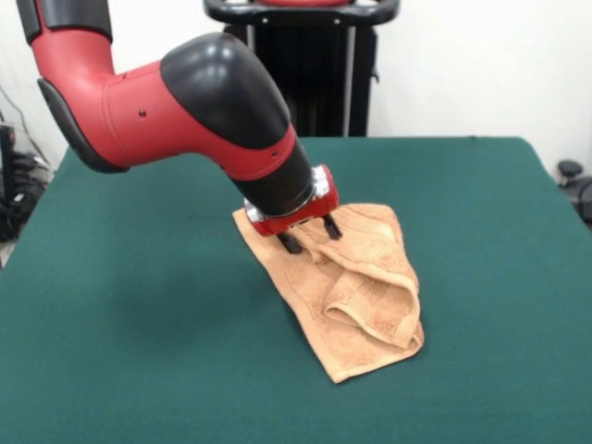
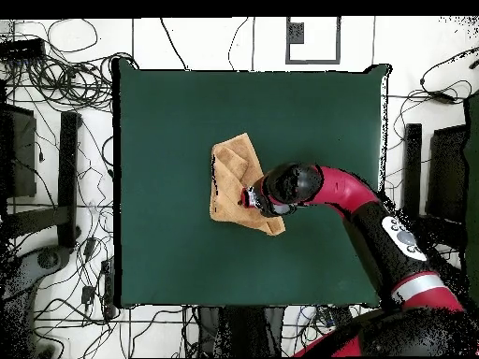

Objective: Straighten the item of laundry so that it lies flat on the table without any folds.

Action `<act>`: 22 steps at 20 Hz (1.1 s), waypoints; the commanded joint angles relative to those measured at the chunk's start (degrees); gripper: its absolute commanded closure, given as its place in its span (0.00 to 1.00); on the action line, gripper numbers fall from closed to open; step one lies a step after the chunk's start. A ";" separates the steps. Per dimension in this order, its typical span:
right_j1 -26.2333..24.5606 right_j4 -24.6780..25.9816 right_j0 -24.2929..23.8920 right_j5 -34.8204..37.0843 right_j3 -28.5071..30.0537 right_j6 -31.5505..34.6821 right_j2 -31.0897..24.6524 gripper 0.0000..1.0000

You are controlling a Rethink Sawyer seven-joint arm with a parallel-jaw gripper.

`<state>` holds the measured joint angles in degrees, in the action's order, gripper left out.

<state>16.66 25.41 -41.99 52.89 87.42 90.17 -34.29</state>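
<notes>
Table (image 1: pixel 111 370) with dark green felt top, white wall and black pedestal (image 1: pixel 305 65) behind it in the front view, tangled cables (image 2: pixel 56 75) all over the white floor in the overhead view. Towel (image 1: pixel 370 296) near the middle, orange-tan, folded over on itself with a thick rolled flap along one side, not flat. Gripper (image 1: pixel 312 235) down on the towel's far edge, two black fingers (image 1: pixel 330 227) apart and touching cloth, bulky red-and-black arm (image 1: pixel 185 102) blocking part of the towel from above.
</notes>
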 commanded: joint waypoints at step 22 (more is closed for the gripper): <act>-1.79 0.86 4.58 -6.94 5.73 -1.10 -2.55 1.00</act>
<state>17.21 25.48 -41.84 50.35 88.87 90.17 -34.30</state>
